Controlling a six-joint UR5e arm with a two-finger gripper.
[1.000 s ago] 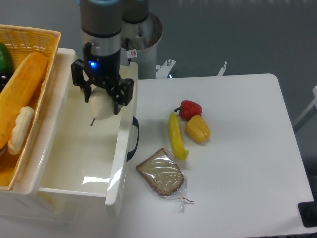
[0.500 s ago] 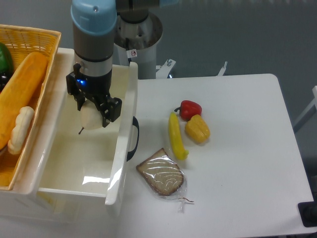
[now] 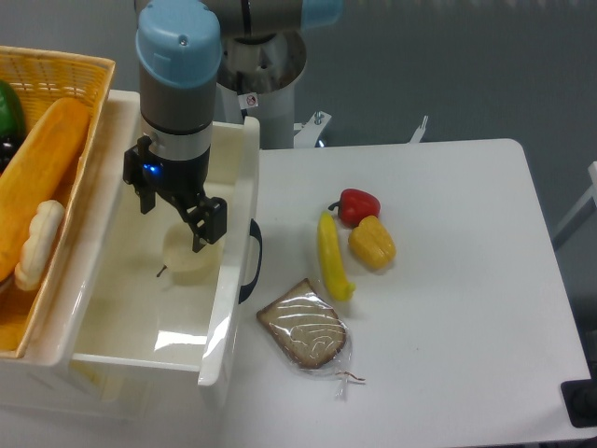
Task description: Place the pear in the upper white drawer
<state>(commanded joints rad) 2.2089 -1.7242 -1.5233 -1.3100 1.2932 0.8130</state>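
pale cream-white, the roundish pear (image 3: 189, 258) with its thin dark stem pointing left lay on the floor of the deep glossy white plastic drawer (image 3: 93, 308), towards the right wall behind the black curved handle (image 3: 252, 261). the black two-finger hand (image 3: 173, 213) hung just above the fruit with its fingers spread apart, gripping nothing. left of the drawer sat a yellow wicker basket (image 3: 70, 79) holding a long golden bread loaf (image 3: 37, 173) and a small pale bread piece (image 3: 35, 243). on the white worktop (image 3: 448, 280) to the right lay a red pepper (image 3: 358, 204), a yellow bell pepper (image 3: 372, 242), a long yellow chilli (image 3: 331, 255) and a plastic-wrapped brown bread slice (image 3: 303, 326).
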